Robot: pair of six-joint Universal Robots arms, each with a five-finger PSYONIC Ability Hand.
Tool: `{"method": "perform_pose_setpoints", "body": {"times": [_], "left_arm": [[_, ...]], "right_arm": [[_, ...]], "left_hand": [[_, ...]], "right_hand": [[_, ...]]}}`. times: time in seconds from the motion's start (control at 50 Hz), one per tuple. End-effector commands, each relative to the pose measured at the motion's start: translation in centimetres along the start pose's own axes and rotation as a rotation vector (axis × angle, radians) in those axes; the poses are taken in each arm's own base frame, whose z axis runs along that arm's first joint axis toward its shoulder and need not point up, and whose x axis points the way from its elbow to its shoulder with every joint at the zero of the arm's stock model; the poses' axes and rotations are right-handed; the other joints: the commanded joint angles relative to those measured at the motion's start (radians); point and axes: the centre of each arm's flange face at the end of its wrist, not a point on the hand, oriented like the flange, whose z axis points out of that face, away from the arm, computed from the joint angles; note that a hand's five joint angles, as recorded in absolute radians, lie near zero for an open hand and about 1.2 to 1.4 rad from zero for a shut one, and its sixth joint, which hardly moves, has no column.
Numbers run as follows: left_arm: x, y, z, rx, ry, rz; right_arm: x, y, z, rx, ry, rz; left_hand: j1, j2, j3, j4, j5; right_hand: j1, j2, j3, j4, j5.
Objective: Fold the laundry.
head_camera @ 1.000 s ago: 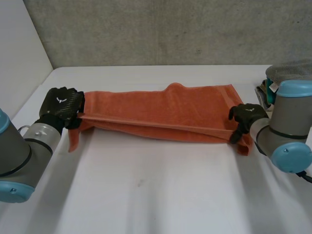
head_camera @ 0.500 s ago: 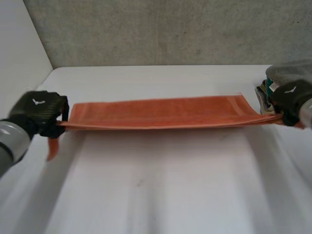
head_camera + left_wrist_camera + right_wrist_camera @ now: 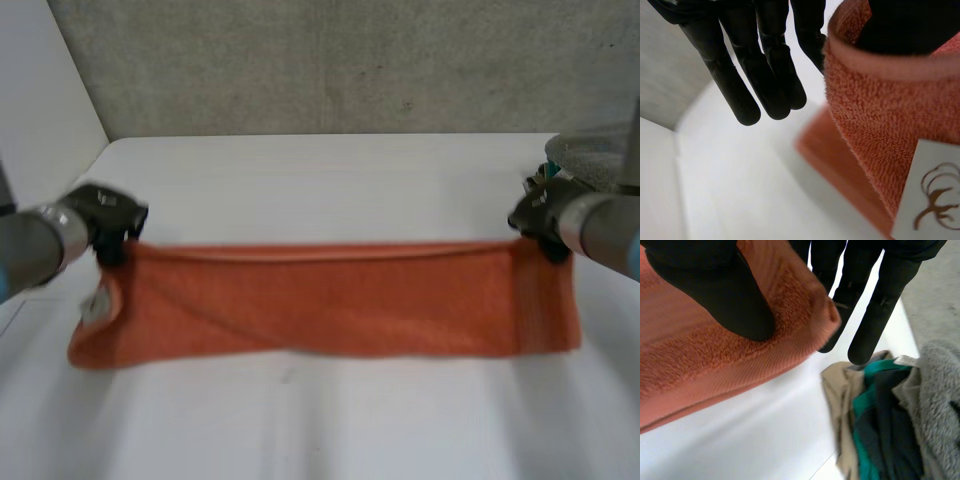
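From the head view, the orange towel spans the white tabletop crosswise, its long upper edge pulled straight between the two arms. The left robot hand is at the towel's upper left corner and the right robot hand at the upper right one. Whether the lower edge rests on the tabletop cannot be told from here. A small pale label sits at the towel's left end, and a pile of clothes lies at the tabletop's right side, just behind the right robot hand.

The left wrist view gives the grip that the head view leaves blurred. The towel's hem wraps over the thumb and is pinched against the nearest finger, while the other fingers hang straight and free beside the cloth. The label carries a brown cotton-boll mark.

In the right wrist view, the thumb presses down on the towel's corner, clamping it against the straight fingers beyond. Past the fingertips, the pile shows as separate beige, teal, dark and grey fleecy garments.
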Motion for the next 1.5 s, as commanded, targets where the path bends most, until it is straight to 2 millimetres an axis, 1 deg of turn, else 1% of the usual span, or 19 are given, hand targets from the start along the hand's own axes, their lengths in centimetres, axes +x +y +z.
{"method": "perform_pose_setpoints", "body": {"times": [0.02, 0.06, 0.08, 0.14, 0.18, 0.24, 0.44, 0.52, 0.62, 0.7, 0.8, 0.9, 1.0, 1.12, 1.2, 1.22, 1.28, 1.42, 1.5], "left_arm": [[-5.4, -8.0, 3.2, 0.429, -0.255, -0.008], [-7.8, -11.5, 1.6, 0.64, -0.354, -0.045], [-8.7, -12.5, 0.8, 0.708, -0.395, -0.063], [-11.4, -15.4, -2.3, 0.93, -0.531, -0.159], [-12.2, -15.8, -3.2, 0.99, -0.568, -0.205], [-12.4, -15.1, -3.4, 0.987, -0.564, -0.246], [-9.5, -8.9, 0.1, 0.709, -0.414, -0.242], [-6.9, -5.4, 2.0, 0.593, -0.333, -0.241], [-2.6, 0.4, 5.1, 0.433, -0.188, -0.222], [-0.2, 4.5, 7.0, 0.33, -0.122, -0.202], [1.2, 8.4, 8.2, 0.231, -0.104, -0.118], [0.3, 9.2, 8.0, 0.207, -0.128, -0.078], [-0.2, 9.5, 7.5, 0.193, -0.15, -0.076], [-0.3, 9.8, 6.4, 0.168, -0.168, -0.083], [0.1, 9.6, 5.4, 0.166, -0.156, -0.085], [0.3, 9.5, 5.0, 0.168, -0.148, -0.084], [0.5, 9.3, 4.1, 0.156, -0.145, -0.081], [1.8, 8.8, -1.5, 0.031, -0.055, -0.02], [3.7, 9.3, -6.7, -0.132, 0.125, 0.092]], "right_arm": [[6.8, -6.6, 2.3, 0.327, 0.411, 0.203], [9.1, -8.3, 1.6, 0.443, 0.528, 0.276], [11.2, -9.6, 0.4, 0.565, 0.632, 0.344], [14.5, -11.4, -2.6, 0.792, 0.786, 0.419], [15.2, -11.7, -3.4, 0.862, 0.832, 0.409], [14.7, -11.8, -3.5, 0.907, 0.823, 0.368], [9.8, -9.6, 0.1, 0.735, 0.606, 0.367], [6.4, -7.7, 2.1, 0.631, 0.477, 0.37], [0.4, -4.3, 5.2, 0.474, 0.306, 0.348], [-2.9, -2.0, 6.8, 0.376, 0.229, 0.315], [-4.5, 0.5, 7.3, 0.278, 0.167, 0.321], [-4.4, 1.3, 6.8, 0.244, 0.152, 0.345], [-4.3, 1.6, 6.3, 0.23, 0.147, 0.352], [-4.6, 1.9, 5.7, 0.216, 0.137, 0.347], [-4.5, 2.1, 5.4, 0.209, 0.133, 0.351], [-4.4, 2.2, 5.2, 0.205, 0.131, 0.352], [-4.0, 2.3, 4.7, 0.195, 0.129, 0.353], [-3.4, 3.5, 0.9, 0.059, 0.016, 0.209], [-4.4, 5.6, -3.0, -0.094, -0.15, 0.013]], "left_hand": [[0.222, 0.196, 0.202, 0.193, 0.228], [0.222, 0.196, 0.202, 0.193, 0.228], [0.222, 0.196, 0.202, 0.193, 0.228], [0.222, 0.196, 0.202, 0.193, 0.228], [0.222, 0.196, 0.202, 0.193, 0.228], [0.222, 0.196, 0.202, 0.193, 0.228], [0.222, 0.196, 0.202, 0.193, 0.228], [0.222, 0.196, 0.202, 0.193, 0.228], [0.222, 0.196, 0.202, 0.193, 0.228], [0.222, 0.196, 0.202, 0.193, 0.228], [0.133, 0.106, 0.112, 0.103, 0.138], [-0.255, -0.281, -0.276, -0.285, -0.25], [-0.432, -0.458, -0.452, -0.462, -0.426], [-0.406, -0.432, -0.427, -0.436, -0.4], [-0.057, -0.083, -0.078, -0.087, -0.051], [0.185, 0.159, 0.164, 0.155, 0.19], [0.222, 0.196, 0.202, 0.193, 0.228], [0.222, 0.196, 0.202, 0.193, 0.228], [0.222, 0.196, 0.202, 0.193, 0.228]], "right_hand": [[0.259, 0.222, 0.209, 0.2, 0.207], [0.259, 0.222, 0.209, 0.2, 0.207], [0.259, 0.222, 0.209, 0.2, 0.207], [0.259, 0.222, 0.209, 0.2, 0.207], [0.259, 0.222, 0.209, 0.2, 0.207], [0.259, 0.222, 0.209, 0.2, 0.207], [0.259, 0.222, 0.209, 0.2, 0.207], [0.259, 0.222, 0.209, 0.2, 0.207], [0.259, 0.222, 0.209, 0.2, 0.207], [0.259, 0.222, 0.209, 0.2, 0.207], [0.259, 0.222, 0.209, 0.2, 0.207], [0.259, 0.222, 0.209, 0.2, 0.207], [0.259, 0.222, 0.209, 0.2, 0.207], [0.259, 0.222, 0.209, 0.2, 0.207], [0.259, 0.222, 0.209, 0.2, 0.207], [0.259, 0.222, 0.209, 0.2, 0.207], [0.259, 0.222, 0.209, 0.2, 0.207], [0.259, 0.222, 0.209, 0.2, 0.207], [0.259, 0.222, 0.209, 0.2, 0.207]]}}
